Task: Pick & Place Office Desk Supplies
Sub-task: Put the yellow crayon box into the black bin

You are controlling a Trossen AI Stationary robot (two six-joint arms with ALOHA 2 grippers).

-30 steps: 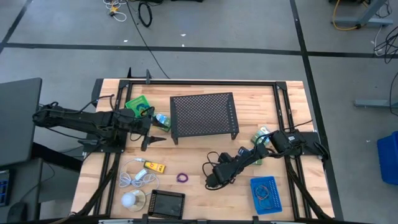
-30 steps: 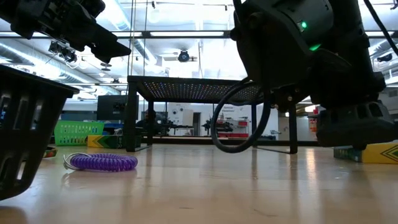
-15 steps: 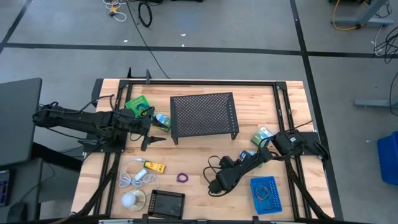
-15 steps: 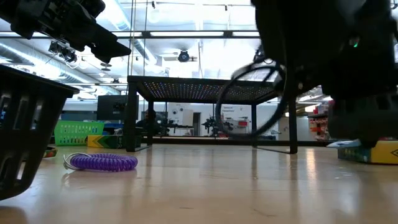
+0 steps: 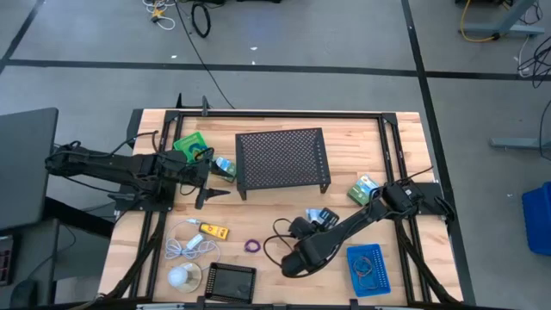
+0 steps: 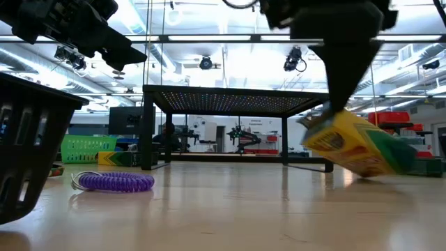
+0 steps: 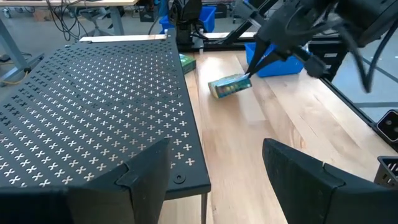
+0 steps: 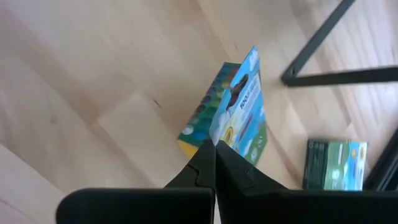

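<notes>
The right gripper [image 5: 317, 221] is at the table's middle front, its fingers pressed fully together. The tips meet the edge of a green-blue packet [image 5: 327, 214]. The right wrist view shows the closed fingertips [image 8: 214, 163] right against the packet [image 8: 233, 112]. They pinch its edge.

The packet is held up off the bare wood in front of the black rack [image 5: 282, 159], near the rack's right front leg. In the low view it is tilted [image 6: 362, 146], one end raised under the dark gripper [image 6: 341, 97] and the other end hanging lower, clear of the wood. From the left wrist view the same packet [image 7: 230, 86] is past the rack's corner [image 7: 93, 112], with the right gripper [image 7: 250, 70] holding it up by its edge.

The left gripper [image 5: 215, 185] hangs just left of the rack, its fingers spread wide and empty [image 7: 211, 180].

A second packet [image 5: 363, 188] lies near the table's right edge, well apart from the first. A blue tray [image 5: 368, 269] sits at the front right. A purple loop [image 5: 252, 246] lies on the wood at the front, left of the right arm. A yellow block [image 5: 213, 230] and a black tray [image 5: 231, 282] sit at the front left. A green tray [image 5: 191, 145] stands at the back left.
</notes>
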